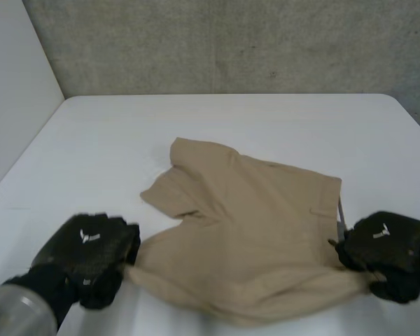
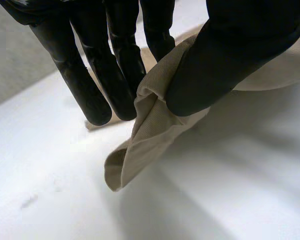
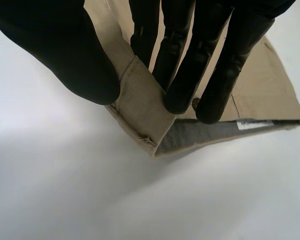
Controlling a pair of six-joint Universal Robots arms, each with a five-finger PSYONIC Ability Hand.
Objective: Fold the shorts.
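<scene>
the crumpled tan cloth shorts (image 1: 245, 231) lie partly folded on the white counter (image 1: 266, 119). the black left hand (image 1: 91, 252) is at the shorts' near left corner, thumb and fingers pinching a bunched hem. the black right hand (image 1: 388, 252) is at their near right corner, pinching the grey-lined waistband between thumb and fingers.
</scene>
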